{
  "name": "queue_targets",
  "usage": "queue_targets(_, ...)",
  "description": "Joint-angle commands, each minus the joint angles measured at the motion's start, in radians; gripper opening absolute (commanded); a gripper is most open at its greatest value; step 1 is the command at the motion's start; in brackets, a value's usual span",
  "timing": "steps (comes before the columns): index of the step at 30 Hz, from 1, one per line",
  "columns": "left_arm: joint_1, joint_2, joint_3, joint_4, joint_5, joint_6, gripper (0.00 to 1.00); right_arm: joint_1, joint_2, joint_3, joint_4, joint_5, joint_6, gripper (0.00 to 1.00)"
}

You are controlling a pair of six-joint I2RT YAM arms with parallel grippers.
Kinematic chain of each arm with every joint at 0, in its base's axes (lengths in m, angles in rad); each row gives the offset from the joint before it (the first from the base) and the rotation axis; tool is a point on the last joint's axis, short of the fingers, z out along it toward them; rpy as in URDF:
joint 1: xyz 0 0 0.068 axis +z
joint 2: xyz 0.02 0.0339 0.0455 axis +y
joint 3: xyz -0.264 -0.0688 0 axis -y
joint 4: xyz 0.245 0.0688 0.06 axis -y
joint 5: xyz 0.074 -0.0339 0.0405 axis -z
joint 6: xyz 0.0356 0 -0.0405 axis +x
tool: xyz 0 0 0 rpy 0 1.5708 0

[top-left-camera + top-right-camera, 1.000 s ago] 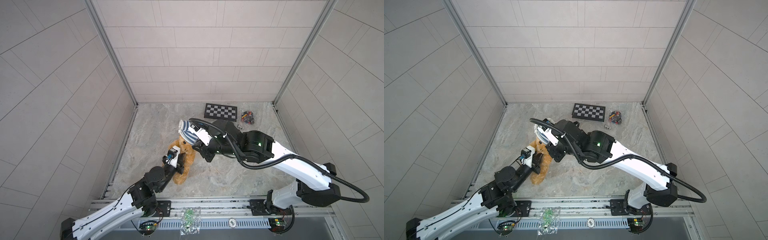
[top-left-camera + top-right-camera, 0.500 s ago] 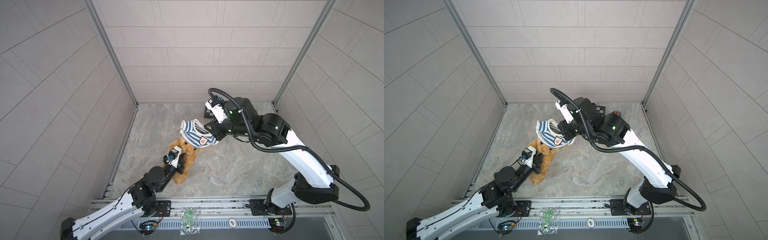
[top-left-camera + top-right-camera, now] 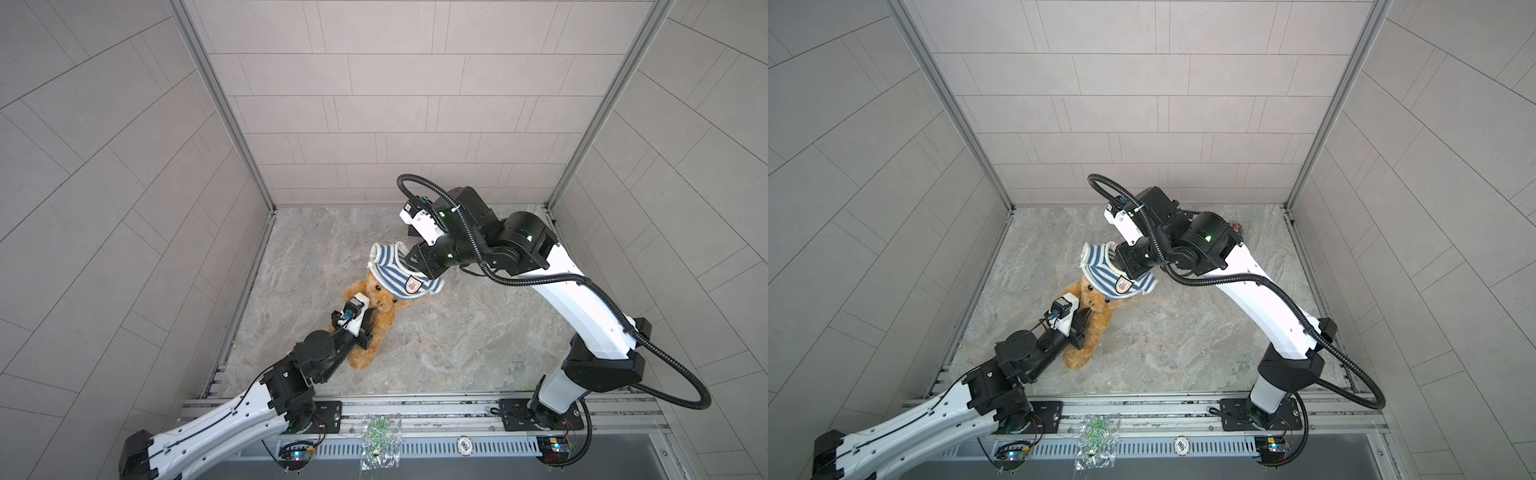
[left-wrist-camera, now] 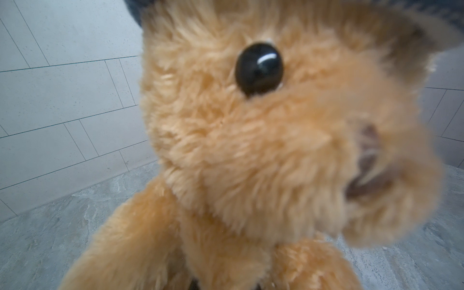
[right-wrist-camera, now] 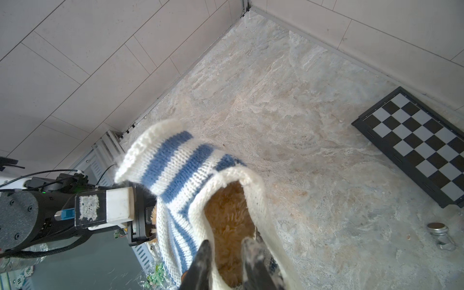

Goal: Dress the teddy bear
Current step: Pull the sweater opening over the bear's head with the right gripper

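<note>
**Bear clamped at L, sweater capping its head, R gripper on top**

The L arm is reaching in from the front-left corner. The left gripper [image 3: 368, 330] [image 3: 1079, 328] is squeezing the teddy bear [image 3: 384, 318] [image 3: 1098, 316] round its middle, jaws nearly closed into the fur. In both top views the bear's head is showing just past that gripper toward the back wall. Its legs are pointing toward the front rail, over the marble table [image 3: 478, 332]. In the left wrist view the bear [image 4: 251, 155] is filling nearly the whole pic, face-on, w/ one black eye sharp and the rest blurry.

Just right of that, a blue-and-white striped sweater [image 3: 395, 272] [image 3: 1106, 272] is sitting over the top of the bear's head like a cap. Its badge is facing front, and the eyes and snout are peeking out under the edge. In the right wrist view the sweater [image 5: 180, 173] is gaping open, w/ brown bear fur showing inside the opening.

The R arm is arching over from the front-right. The right gripper [image 3: 411, 259] [image 5: 227, 249] is hanging at the sweater's white rim, directly above the bear's head, jaws only narrowly apart. It is prob. pinching that rim, though the exact pinch spot is hard to make out.

Farther right, by the back wall, a chessboard [image 5: 414, 150] is lying flat w/ a small metal piece [image 5: 440, 232] near it. Both are lying well apart from the bear.
</note>
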Motion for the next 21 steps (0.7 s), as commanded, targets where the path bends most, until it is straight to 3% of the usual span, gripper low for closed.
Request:
queue_targets(1,-0.004,-0.010,0.022,0.068,0.011,0.013,0.00,-0.003,0.027,0.019,-0.049,-0.042,-0.021,0.25)
queue_targets(15,-0.004,-0.007,0.020,0.065,0.041,0.016,0.00,-0.008,0.069,0.018,-0.057,-0.100,-0.033,0.25)
queue_targets(21,-0.004,-0.012,0.014,0.062,0.042,0.016,0.00,-0.046,0.012,-0.045,0.013,-0.139,0.004,0.25)
